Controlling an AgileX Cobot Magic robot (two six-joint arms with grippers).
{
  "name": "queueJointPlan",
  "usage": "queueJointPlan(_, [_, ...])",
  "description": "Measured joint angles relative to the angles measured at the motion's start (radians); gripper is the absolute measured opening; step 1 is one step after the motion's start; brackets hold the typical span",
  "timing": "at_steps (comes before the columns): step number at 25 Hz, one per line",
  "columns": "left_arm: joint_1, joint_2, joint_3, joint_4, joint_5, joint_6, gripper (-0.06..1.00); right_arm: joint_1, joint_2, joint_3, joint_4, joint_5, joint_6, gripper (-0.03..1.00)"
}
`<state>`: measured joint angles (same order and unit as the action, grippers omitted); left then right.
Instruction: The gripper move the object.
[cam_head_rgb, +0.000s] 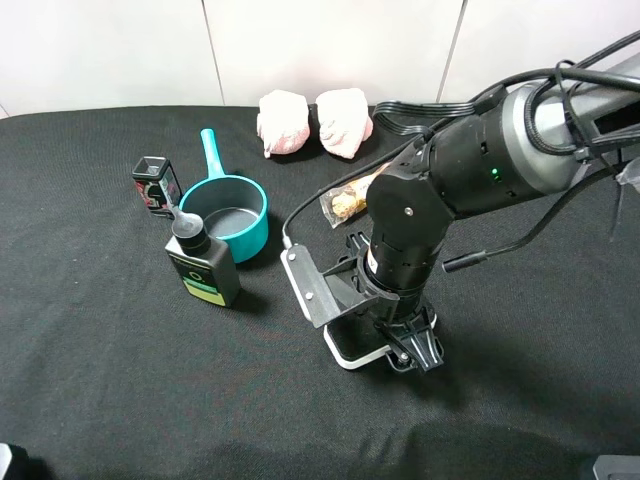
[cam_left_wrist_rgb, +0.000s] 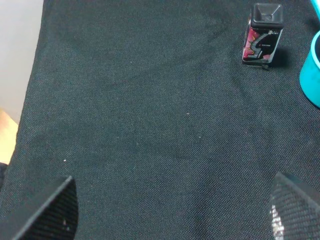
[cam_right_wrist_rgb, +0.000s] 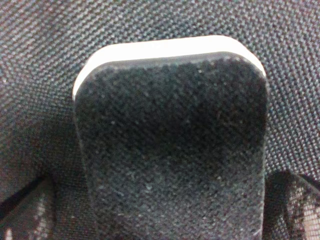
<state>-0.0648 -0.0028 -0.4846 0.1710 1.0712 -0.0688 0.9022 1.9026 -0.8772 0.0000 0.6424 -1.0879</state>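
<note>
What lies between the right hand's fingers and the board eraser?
Only narrow strips of bare black cloth, seen in the right wrist view: the eraser lies between the fingers of the open right hand, apparently touching neither.

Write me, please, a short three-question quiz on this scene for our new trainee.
1. True or false: the right gripper is shut on the eraser.
2. Which stands closest to the teal pan? A) black bottle B) eraser C) right gripper
3. Fill in: the eraser lies with its ___ felt side up.
Key: 1 false, its jaws stand open on either side; 2 A; 3 black.
</note>
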Motion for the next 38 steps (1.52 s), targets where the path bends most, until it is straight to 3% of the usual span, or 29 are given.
queueJointPlan(10, [0.000,0.000,0.000,0.000,0.000,0.000,0.76,0.000,0.000,0.000,0.000,-0.003,0.000,0.65])
queueJointPlan(17, [0.000,0.000,0.000,0.000,0.000,0.000,0.76,0.000,0.000,0.000,0.000,-0.004,0.000,0.46])
queueJointPlan(38, [0.000,0.000,0.000,0.000,0.000,0.000,0.76,0.000,-0.016,0.000,0.007,-0.005,0.001,0.46])
